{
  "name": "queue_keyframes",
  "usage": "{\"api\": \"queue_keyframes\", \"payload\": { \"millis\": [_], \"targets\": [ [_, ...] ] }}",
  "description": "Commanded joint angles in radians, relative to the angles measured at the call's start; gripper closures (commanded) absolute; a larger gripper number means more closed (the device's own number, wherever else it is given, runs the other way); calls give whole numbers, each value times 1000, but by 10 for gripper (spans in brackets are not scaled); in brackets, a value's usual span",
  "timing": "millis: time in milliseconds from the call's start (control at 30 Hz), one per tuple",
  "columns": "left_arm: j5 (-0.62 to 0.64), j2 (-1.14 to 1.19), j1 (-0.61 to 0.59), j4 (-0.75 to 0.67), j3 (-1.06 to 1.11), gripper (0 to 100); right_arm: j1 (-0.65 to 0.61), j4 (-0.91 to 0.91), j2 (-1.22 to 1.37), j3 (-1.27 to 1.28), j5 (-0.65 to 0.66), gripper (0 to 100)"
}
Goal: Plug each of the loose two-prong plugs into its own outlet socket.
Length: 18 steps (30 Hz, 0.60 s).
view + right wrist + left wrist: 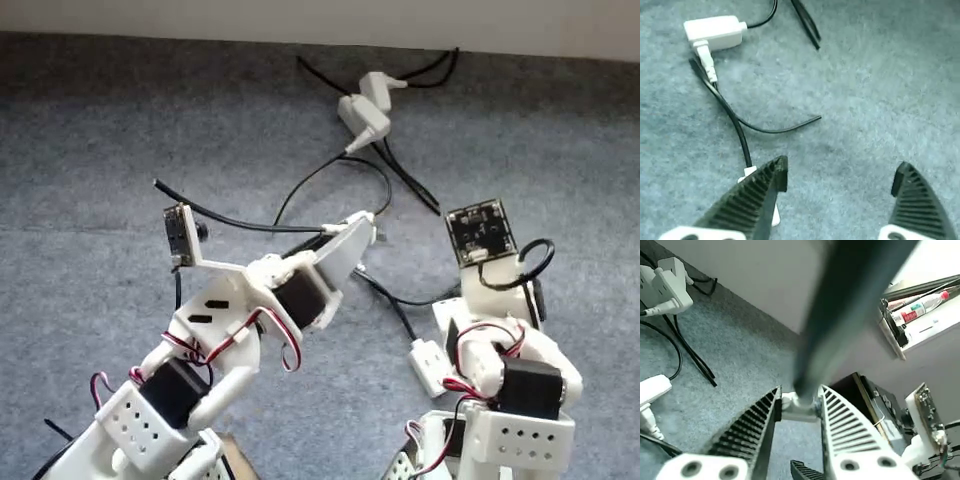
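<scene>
A grey, fuzzy table (100, 150) is seen under everything. Two white arms are set on it side by side. The left arm (220, 330) is stretched out toward the middle. The right arm (510, 390) is bent up at the near side.

The left hand (800, 390) is held above the table. Its two fingers are pressed tight on a small white plug (799, 409), which is gripped between them. A black cord (840, 300) is seen running up from that plug.

The right hand (842, 165) is held low over the table. Its fingers are spread wide apart, and nothing is held between them.

At the far side, near the wall, a white outlet (362, 120) is laid on the table. Another white part is joined to it, and black cords are spread around it. A white block (428, 365) is laid just beside the right arm, with a black cord coming from it.

In the right wrist view, a white box (715, 31) is seen well apart from the hand. A little plug (706, 60) is joined to the box at its lower side. A white piece (747, 175) is partly hidden under one finger. A loose cord (790, 129) is laid on the table between the box and the hand.
</scene>
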Motion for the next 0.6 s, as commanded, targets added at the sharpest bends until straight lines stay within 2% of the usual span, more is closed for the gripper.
{"api": "queue_keyframes", "payload": {
  "millis": [0,67,133,267,333,567],
  "targets": [
    [-172,119,39,91,-130,993,12,68,-10,-8,25,646],
    [-255,237,59,97,-160,993,24,74,-10,41,25,646],
    [-276,337,73,77,-177,993,61,61,-10,87,25,646],
    [-356,484,140,3,-194,993,211,-59,-10,208,37,646],
    [-419,532,180,-21,-191,993,271,-125,-8,294,104,646],
    [-430,568,197,-38,-191,993,377,-272,-7,526,345,646]
  ]
}}
